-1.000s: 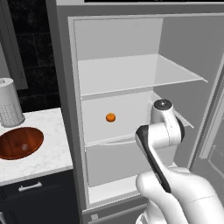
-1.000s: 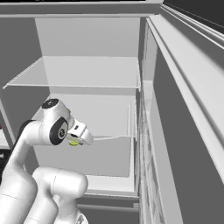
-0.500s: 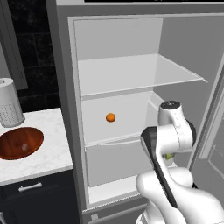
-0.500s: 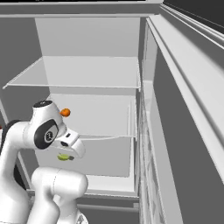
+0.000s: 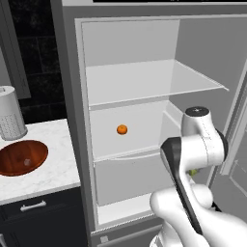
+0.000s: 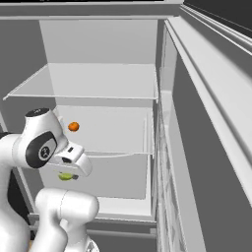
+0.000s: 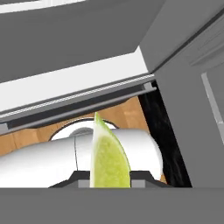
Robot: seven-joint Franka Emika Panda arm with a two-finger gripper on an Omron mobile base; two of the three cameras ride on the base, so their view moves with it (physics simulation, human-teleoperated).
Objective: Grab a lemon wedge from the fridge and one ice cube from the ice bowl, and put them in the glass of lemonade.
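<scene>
- Hand view: the gripper (image 7: 109,181) is clenched on a yellow-green wedge (image 7: 107,157), which stands upright between the two fingertips with most of its body above them.
- The hold looks shallow, at the wedge's base only. A fast swing or a jolt could twist it out, and a slick rind would help it slip.
- Right base view puts the wedge (image 6: 65,175) low, under the hand, in front of the open fridge (image 6: 103,39). If it drops here it probably falls to the floor or the fridge's bottom, where it is hard to pick up again.
- Left base view: the arm is folded tight between the fridge's shelf edge (image 5: 130,154) and the open door (image 5: 236,159). A wide turn toward the counter (image 5: 53,169) could knock an elbow on either.
- A round orange lump (image 5: 122,129) sits on the middle shelf. I judge the held wedge to be the lemon; going back for the lump would waste the grasp.
- The ice bowl (image 5: 42,153) lies well to the left on the counter. Reaching for ice before the wedge is dropped off would mean letting go of it too soon.
</scene>
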